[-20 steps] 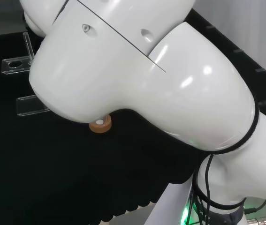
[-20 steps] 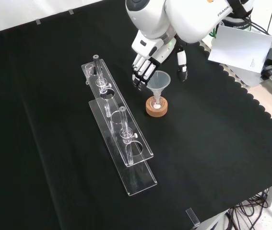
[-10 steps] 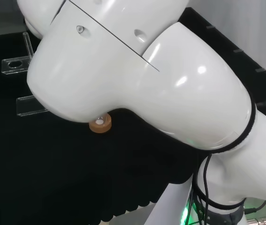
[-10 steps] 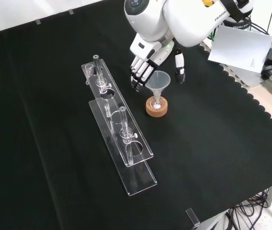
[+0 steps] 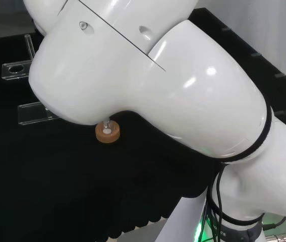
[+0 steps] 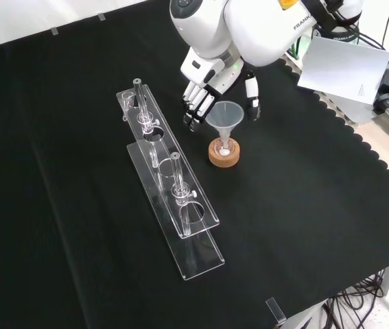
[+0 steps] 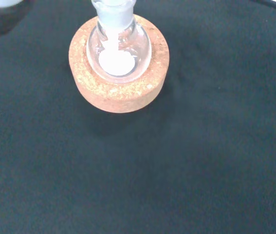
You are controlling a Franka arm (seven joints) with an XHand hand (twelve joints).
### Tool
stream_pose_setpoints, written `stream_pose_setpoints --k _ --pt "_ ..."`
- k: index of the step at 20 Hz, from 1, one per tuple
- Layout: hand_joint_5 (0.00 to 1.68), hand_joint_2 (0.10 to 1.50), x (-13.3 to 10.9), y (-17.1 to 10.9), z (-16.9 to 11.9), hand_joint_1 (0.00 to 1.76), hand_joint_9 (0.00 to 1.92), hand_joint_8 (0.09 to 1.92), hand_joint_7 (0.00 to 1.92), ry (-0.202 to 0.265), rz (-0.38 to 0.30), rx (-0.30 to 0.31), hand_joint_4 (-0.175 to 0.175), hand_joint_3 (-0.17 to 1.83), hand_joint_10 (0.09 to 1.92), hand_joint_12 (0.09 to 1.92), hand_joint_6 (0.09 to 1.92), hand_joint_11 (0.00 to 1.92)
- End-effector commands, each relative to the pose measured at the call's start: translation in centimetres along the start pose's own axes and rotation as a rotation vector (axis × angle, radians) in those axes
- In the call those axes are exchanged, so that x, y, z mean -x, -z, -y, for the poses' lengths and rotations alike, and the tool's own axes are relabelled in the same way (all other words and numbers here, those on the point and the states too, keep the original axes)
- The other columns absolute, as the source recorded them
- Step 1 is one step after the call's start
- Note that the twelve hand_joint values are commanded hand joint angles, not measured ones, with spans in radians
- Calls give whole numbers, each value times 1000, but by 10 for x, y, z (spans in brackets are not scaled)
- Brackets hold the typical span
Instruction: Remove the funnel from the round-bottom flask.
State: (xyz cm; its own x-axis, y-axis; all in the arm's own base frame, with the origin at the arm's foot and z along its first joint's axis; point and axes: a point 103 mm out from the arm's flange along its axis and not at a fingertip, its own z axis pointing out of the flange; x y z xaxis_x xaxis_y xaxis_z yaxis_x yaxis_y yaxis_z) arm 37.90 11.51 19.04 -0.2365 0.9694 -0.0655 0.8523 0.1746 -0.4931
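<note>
A clear funnel (image 6: pixel 226 118) stands with its stem down in the neck of a small round-bottom flask (image 6: pixel 224 146), which rests in a cork ring stand (image 6: pixel 224 154) near the middle of the black cloth (image 6: pixel 77 226) in the front view. In the wrist view the flask (image 7: pixel 119 48) shows a white patch at its bottom and sits centred in the cork ring (image 7: pixel 119 87). The hand (image 6: pixel 211 82) hangs just beyond the funnel, its fingers (image 6: pixel 195 108) straight and pointing down to the funnel's left, the thumb (image 6: pixel 252 96) to its right, holding nothing. Left of the flask in the front view stands one clear plastic rack (image 6: pixel 180 226) with two upright posts. In the head view the cork ring (image 5: pixel 107 132) peeks out beneath the arm's big white link (image 5: pixel 148 85).
</note>
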Motion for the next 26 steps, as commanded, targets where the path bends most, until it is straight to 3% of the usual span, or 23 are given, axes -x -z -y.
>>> stream_pose_setpoints --k 1,11,19,26 --pt "168 688 -3 -2 -2 644 403 647 19 9 9 16 -39 213 716 1462 87 327" --pt "276 704 -7 -7 -5 667 672 714 206 -7 39 12 -51 262 599 1390 87 423" --pt "518 881 -7 0 -4 571 893 705 505 -51 61 88 -64 371 514 1281 87 604" --pt "588 958 -3 13 0 541 943 702 563 -62 71 63 -63 401 487 1251 102 654"
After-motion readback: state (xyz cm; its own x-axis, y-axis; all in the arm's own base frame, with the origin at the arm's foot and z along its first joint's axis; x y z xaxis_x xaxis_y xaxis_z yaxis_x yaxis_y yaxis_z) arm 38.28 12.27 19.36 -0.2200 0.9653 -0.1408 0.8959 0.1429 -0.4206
